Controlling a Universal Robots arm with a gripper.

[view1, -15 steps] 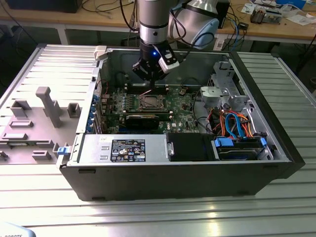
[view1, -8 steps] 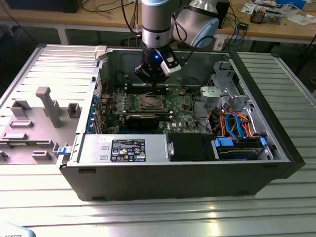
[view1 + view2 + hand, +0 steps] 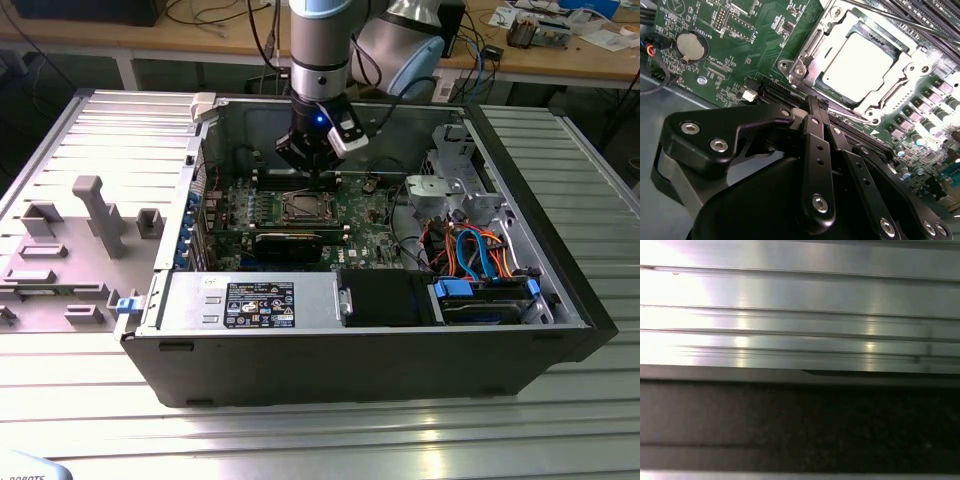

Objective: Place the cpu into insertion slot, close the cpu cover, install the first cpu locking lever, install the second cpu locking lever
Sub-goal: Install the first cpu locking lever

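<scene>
In the second wrist view the cpu (image 3: 856, 64) lies flat in the insertion slot (image 3: 812, 85), its dull silver top showing through the window of the cpu cover (image 3: 905, 70), which lies down over it. My gripper (image 3: 817, 104) hangs just off the socket's corner, its black fingers (image 3: 816, 150) pressed together with nothing between them. In the exterior view the gripper (image 3: 320, 172) hovers inside the open computer case, slightly behind the insertion slot (image 3: 303, 207). A thin locking lever (image 3: 807, 47) runs along one edge of the cover; I cannot tell whether it is latched.
A long black expansion card (image 3: 290, 243) lies in front of the socket, with a power supply (image 3: 250, 300) at the case front. Drive cage and blue and orange cables (image 3: 478, 255) sit on the exterior view's right. A grey fixture plate (image 3: 80, 230) lies outside, left. Coin battery (image 3: 692, 46) near the socket.
</scene>
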